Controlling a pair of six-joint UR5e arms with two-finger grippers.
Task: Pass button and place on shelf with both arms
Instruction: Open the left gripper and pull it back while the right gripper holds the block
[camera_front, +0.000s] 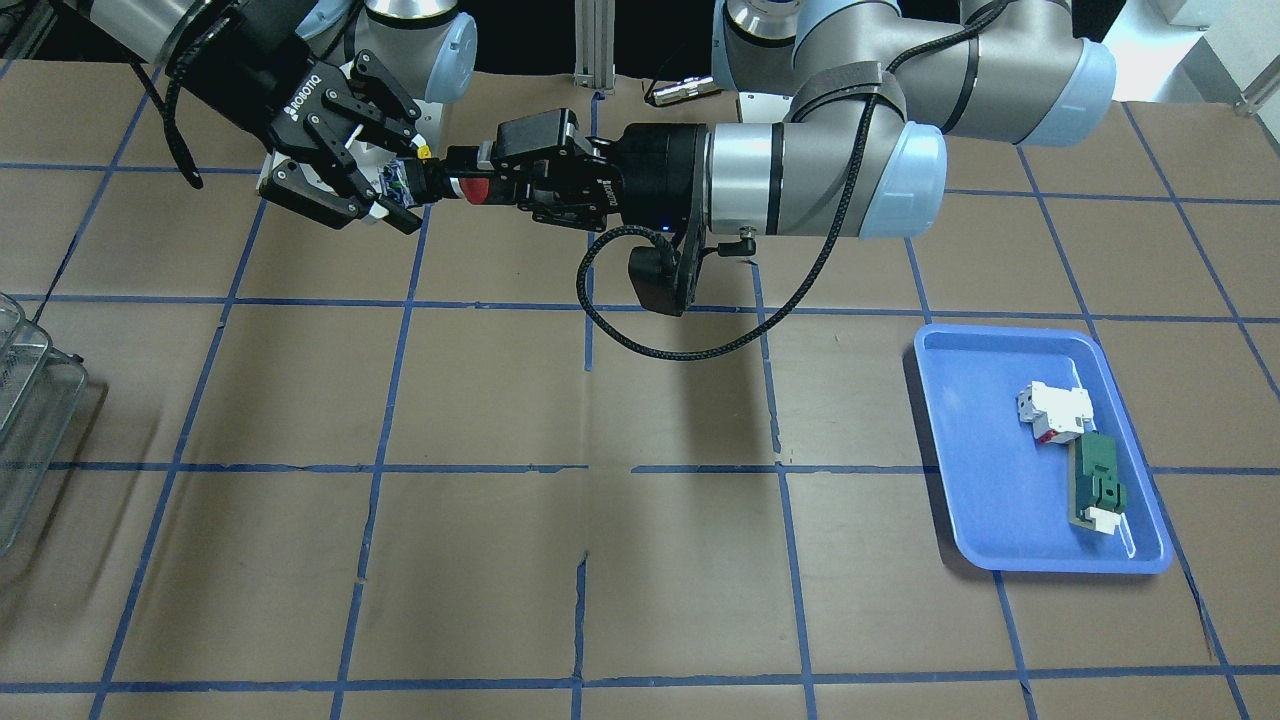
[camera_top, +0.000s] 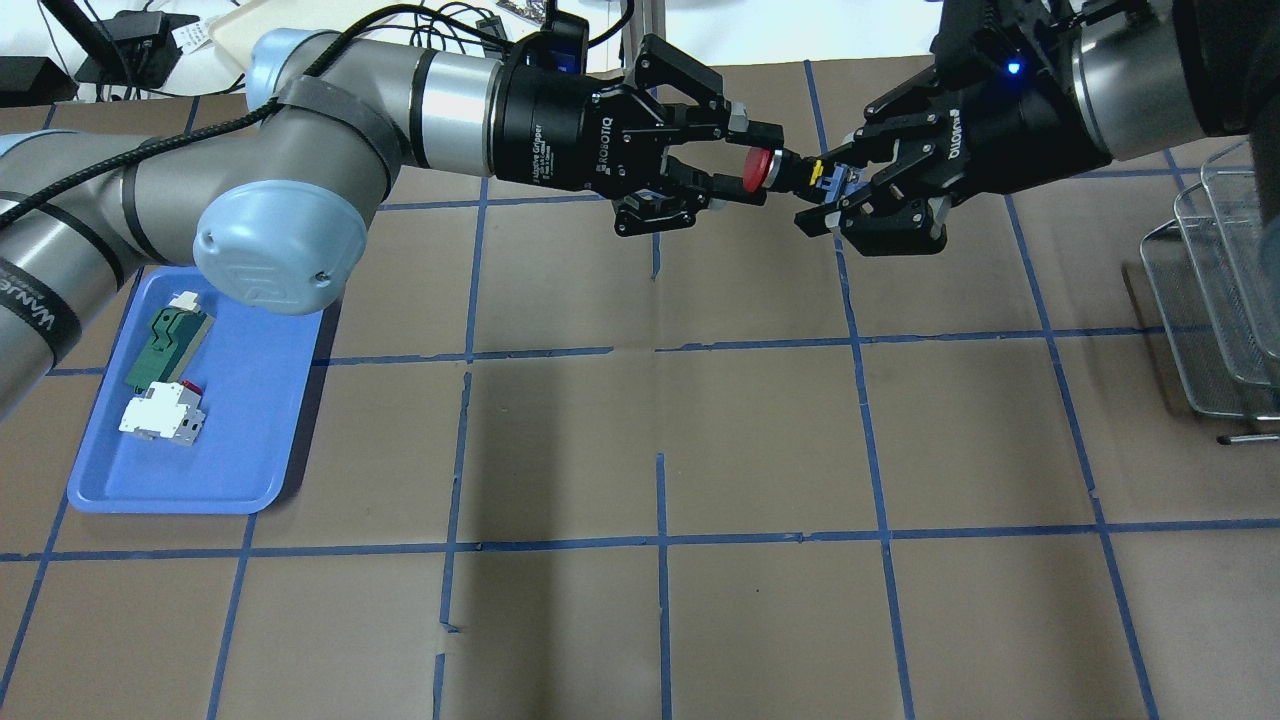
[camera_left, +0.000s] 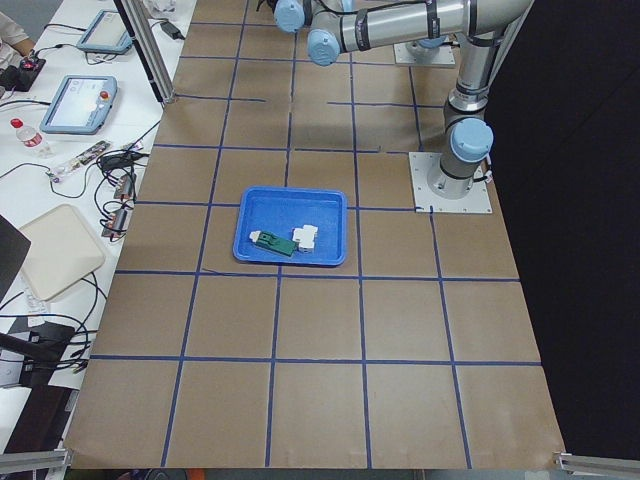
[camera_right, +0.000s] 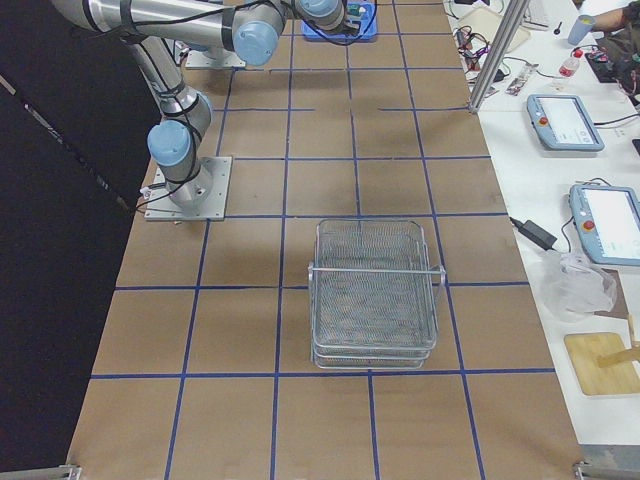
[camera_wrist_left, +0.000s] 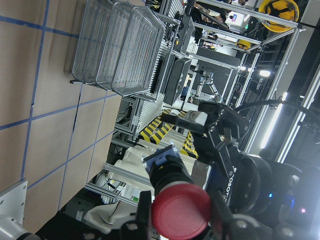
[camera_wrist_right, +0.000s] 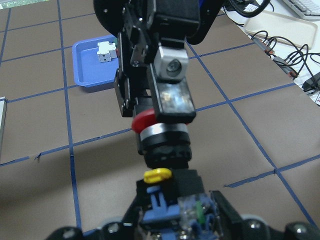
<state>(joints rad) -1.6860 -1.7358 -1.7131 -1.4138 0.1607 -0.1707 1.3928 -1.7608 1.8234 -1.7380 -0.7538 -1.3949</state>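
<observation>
My left pincer (camera_top: 755, 158) clamping button (camera_top: 785, 172) by red cap; my right pincer (camera_top: 822, 190) straddling its blue end, grip unclear.

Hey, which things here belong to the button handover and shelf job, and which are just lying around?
Part of the job: button, left end effector, right end effector, wire-mesh shelf.

Just lying about: blue tray, white block with red marks, green flat block.
</observation>
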